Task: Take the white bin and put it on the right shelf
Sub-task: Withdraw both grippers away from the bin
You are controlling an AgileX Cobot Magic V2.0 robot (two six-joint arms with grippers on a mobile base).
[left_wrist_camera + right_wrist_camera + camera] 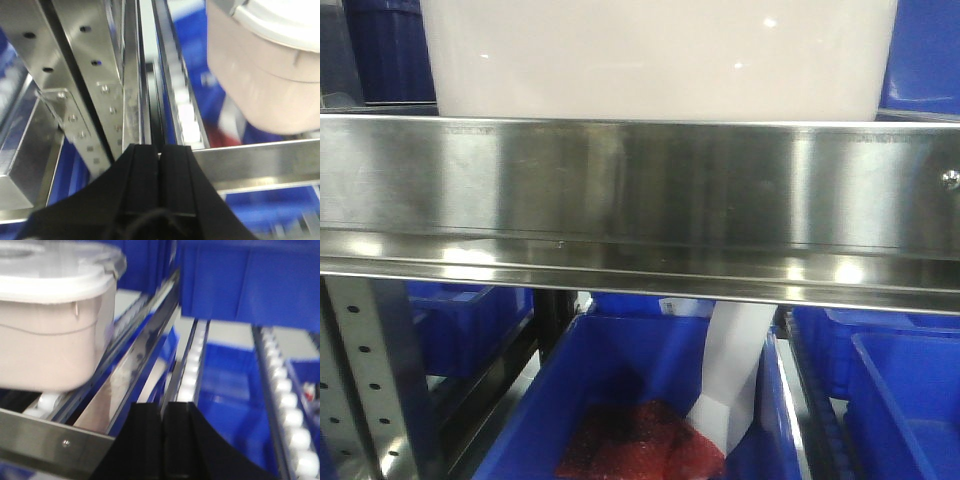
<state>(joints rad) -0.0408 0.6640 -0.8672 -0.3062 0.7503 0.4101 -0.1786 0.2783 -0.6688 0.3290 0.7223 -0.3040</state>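
Nearest each wrist camera are the grippers: the left gripper [160, 155] has its two black fingers pressed together with only a thin seam between them, holding nothing, and the right gripper [161, 410] stands the same way, fingers together and empty. Just beyond the left gripper run a perforated grey upright [87, 75] and a bright horizontal rail [250, 162]; beyond the right gripper lies a steel rail with a small screw [65, 443] and, further on, white roller tracks [192, 365] receding over blue bins [235, 380]. The white bin [50, 335], a translucent pinkish-white tub with a curved moulded line on its side and a glossy white lid [55, 270], rests on the rollers of the right shelf [640, 200], apart from both grippers; in the left wrist view it appears at upper right [265, 70], blurred. In the front view the broad reflective front rail of the shelf spans the frame, the tub's lower body [660, 60] standing directly behind and above it. Below the rail sits a blue bin [620, 390] containing red material [635, 445] and a white folded sheet [735, 370]; further blue bins flank the tub at the back.
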